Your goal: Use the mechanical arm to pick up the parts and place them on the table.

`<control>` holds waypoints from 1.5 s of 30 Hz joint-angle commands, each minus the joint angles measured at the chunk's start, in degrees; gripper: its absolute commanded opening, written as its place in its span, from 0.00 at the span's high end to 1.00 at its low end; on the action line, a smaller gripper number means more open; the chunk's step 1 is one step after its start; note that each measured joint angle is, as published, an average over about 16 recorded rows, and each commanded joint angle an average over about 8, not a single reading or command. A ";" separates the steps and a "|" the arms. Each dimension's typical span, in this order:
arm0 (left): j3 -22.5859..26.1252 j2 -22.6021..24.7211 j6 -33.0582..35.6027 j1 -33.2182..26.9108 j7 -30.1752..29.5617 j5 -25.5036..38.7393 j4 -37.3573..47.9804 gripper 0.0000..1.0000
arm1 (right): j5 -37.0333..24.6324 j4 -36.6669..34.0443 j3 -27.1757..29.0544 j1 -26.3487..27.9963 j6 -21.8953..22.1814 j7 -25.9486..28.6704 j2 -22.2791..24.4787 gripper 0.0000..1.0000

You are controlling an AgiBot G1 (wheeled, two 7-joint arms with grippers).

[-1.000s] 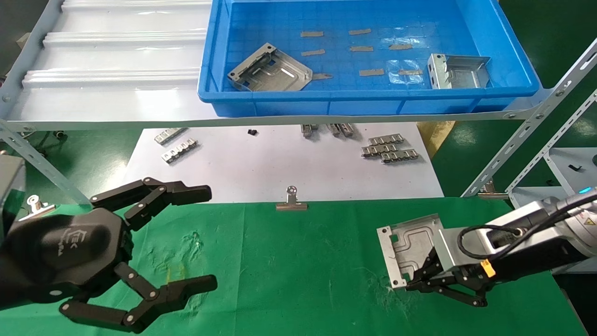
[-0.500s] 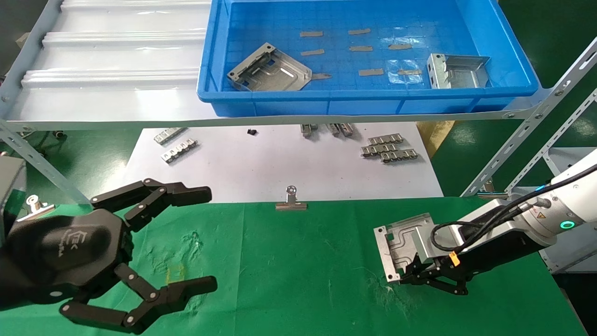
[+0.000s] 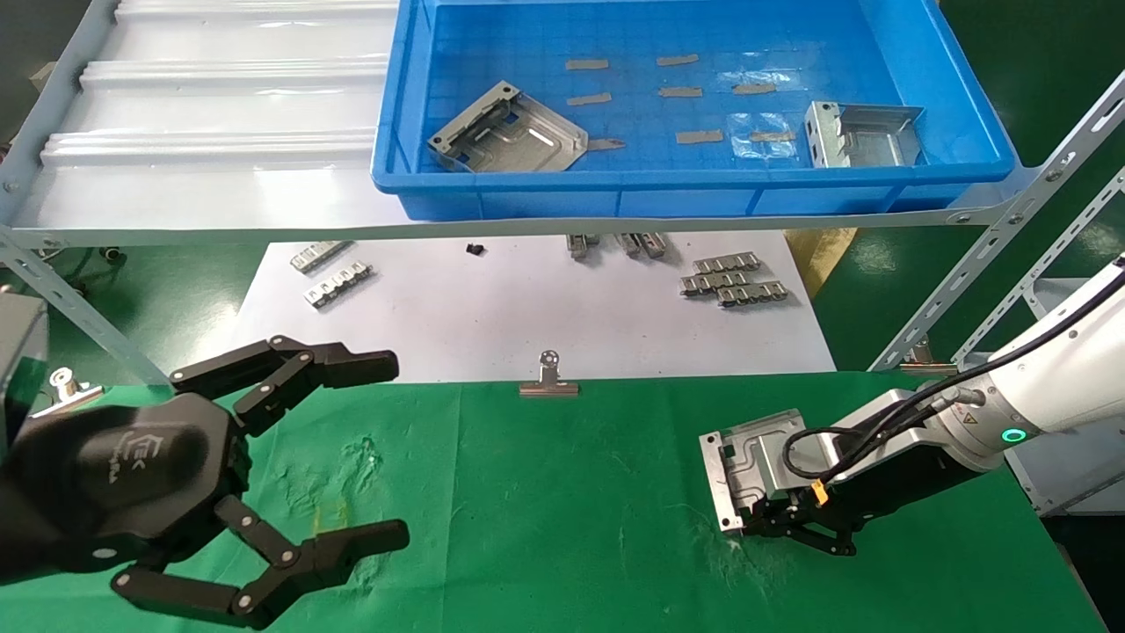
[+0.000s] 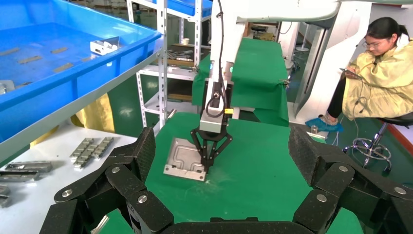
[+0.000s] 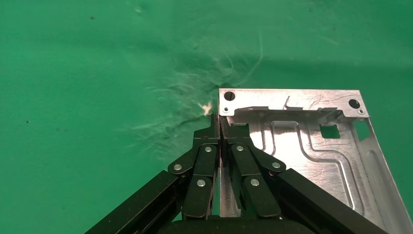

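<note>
Right hand (image 3: 763, 519) clamped on part (image 3: 745, 466)

Green-cloth table (image 3: 562, 492) w/ metal part (image 3: 743, 462), binder clip (image 3: 548, 380).

Right gripper (image 3: 763, 520) clamping part (image 3: 745, 457)

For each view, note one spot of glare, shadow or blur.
Head view: glare streaks the white shelf panel. Left wrist view: the left gripper looms close and soft. Right wrist view: the part gleams beside the right gripper.
</note>
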 commanded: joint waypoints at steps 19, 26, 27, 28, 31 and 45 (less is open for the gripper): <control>0.00 0.00 0.00 0.00 0.00 0.00 0.00 0.00 | 1.65 -7.42 1.17 1.51 -2.82 -5.88 -1.16 0.00; 0.00 0.00 0.00 0.00 0.00 0.00 0.00 0.00 | 9.15 -6.43 5.15 0.93 -7.24 -4.24 2.07 0.00; 0.00 0.00 0.00 0.00 0.00 0.00 0.00 0.00 | 10.68 -5.90 5.97 0.48 -7.57 -3.37 2.70 0.00; 0.00 0.00 0.00 0.00 0.00 0.00 0.00 0.00 | 12.43 -5.23 6.85 -0.07 -7.84 -2.50 3.41 0.00; 0.00 0.00 -0.01 0.01 0.00 0.00 0.01 0.00 | 16.40 -3.39 8.77 -1.37 -8.18 -0.51 5.13 0.00; 0.00 -0.01 -0.01 0.01 0.00 -0.01 0.01 0.00 | 16.75 -2.23 9.69 -2.23 -7.95 -0.18 5.45 0.00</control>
